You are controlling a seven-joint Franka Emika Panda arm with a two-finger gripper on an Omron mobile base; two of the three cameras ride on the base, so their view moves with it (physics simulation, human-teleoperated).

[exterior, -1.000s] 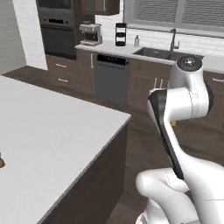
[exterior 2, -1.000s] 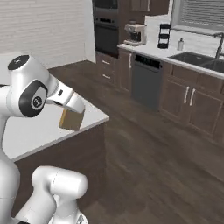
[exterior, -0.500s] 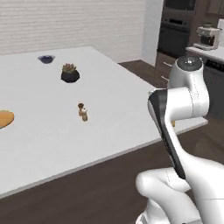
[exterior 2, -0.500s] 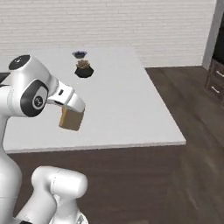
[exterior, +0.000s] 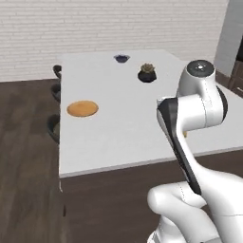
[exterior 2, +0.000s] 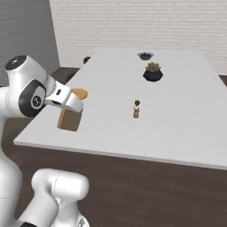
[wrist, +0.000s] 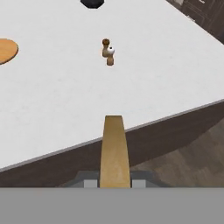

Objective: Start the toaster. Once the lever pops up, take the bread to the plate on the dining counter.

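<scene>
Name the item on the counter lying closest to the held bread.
The small brown shaker pair, mid-counter ahead of the bread; the plate and plant pot lie farther off.

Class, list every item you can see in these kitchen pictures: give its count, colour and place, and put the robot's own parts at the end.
dining counter: one, white, wide, in front of the robot
plate: one, orange-brown, on the counter near its chair-side edge
chairs: dark, at least two, tucked along the counter's far-left edge
plant pot: one, black with a green plant, toward the counter's far end
bowl: one, dark, beyond the plant pot
small shakers: brown and pale, mid-counter; looks like a close pair
bread: one slice, tan-brown, held edge-on in the gripper, off the counter's near edge
gripper: one, white, shut on the bread
</scene>
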